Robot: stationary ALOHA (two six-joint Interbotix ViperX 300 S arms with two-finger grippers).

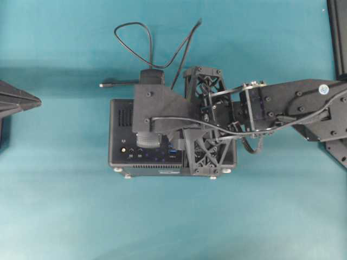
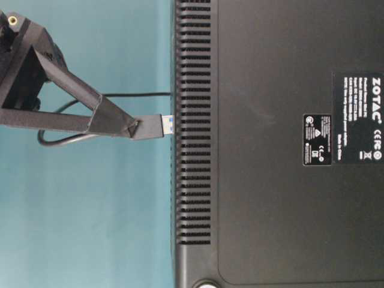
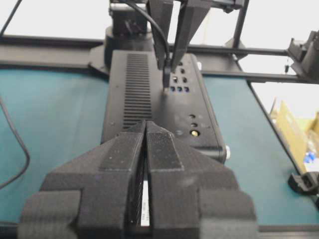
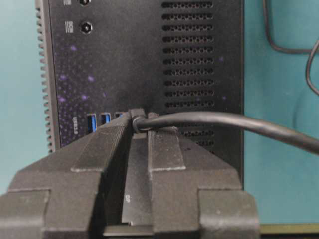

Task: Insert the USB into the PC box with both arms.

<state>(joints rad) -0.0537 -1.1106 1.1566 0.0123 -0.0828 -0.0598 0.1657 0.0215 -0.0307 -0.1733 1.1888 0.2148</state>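
Note:
The PC box (image 1: 122, 124) stands in the middle of the teal table with its port face up; its blue ports (image 4: 92, 124) show in the right wrist view. My right gripper (image 4: 138, 117) is shut on the black USB (image 4: 135, 115), pointing down at that face. From table level the USB's blue-and-silver tip (image 2: 165, 125) touches the PC box (image 2: 270, 90) at its port face. The USB's cable (image 4: 224, 123) trails off behind the box. My left gripper (image 3: 146, 124) is shut with nothing in it, apart from the box at the far left (image 1: 38, 101).
The black cable (image 1: 135, 40) loops on the table behind the box, and a thin silver-tipped connector (image 1: 105, 85) lies there too. The right arm (image 1: 293, 103) spans the box from the right. A black frame (image 1: 337, 32) stands at the top right corner.

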